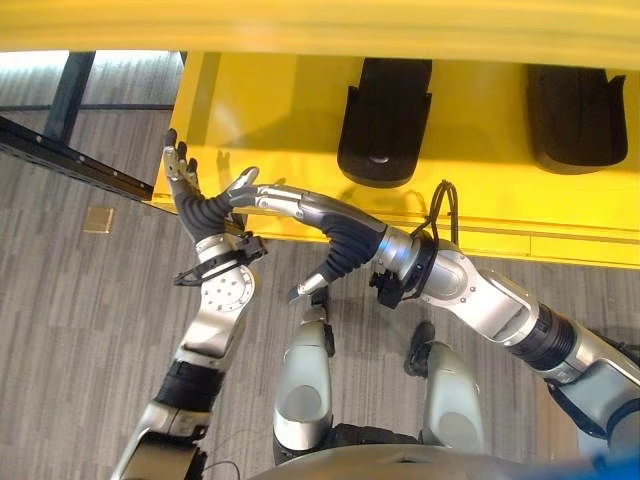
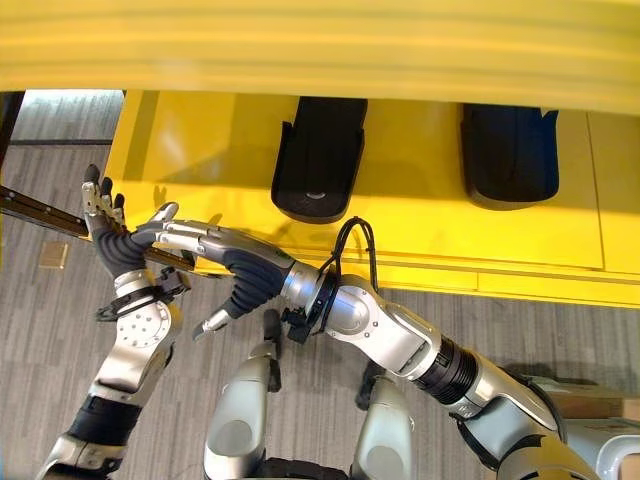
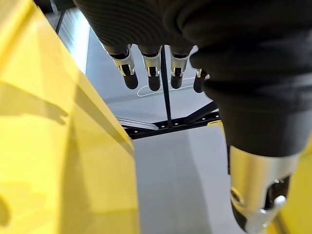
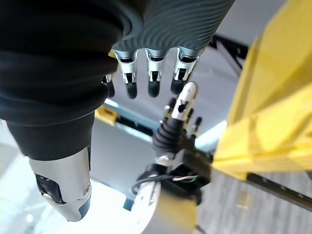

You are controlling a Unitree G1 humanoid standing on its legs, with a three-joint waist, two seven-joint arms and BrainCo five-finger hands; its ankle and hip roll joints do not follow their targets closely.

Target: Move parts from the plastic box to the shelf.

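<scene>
Parts (image 1: 385,125) at twelve o'clock on the shelf (image 1: 260,110) look stiff, light; both my hands, left hand (image 1: 183,180) and right hand (image 1: 300,215), hang open, empty.

The yellow shelf (image 1: 300,110) runs off the right edge in both eye views, and a blurred yellow band (image 2: 320,45) across the top hides its far part. Two black parts (image 1: 385,120) (image 1: 575,115) on the shelf are covered at their far ends by that band, so their full shape cannot be told. In the left wrist view the dark ribbed cover hides the base of the left hand's (image 3: 151,73) fingers (image 3: 130,77).
</scene>
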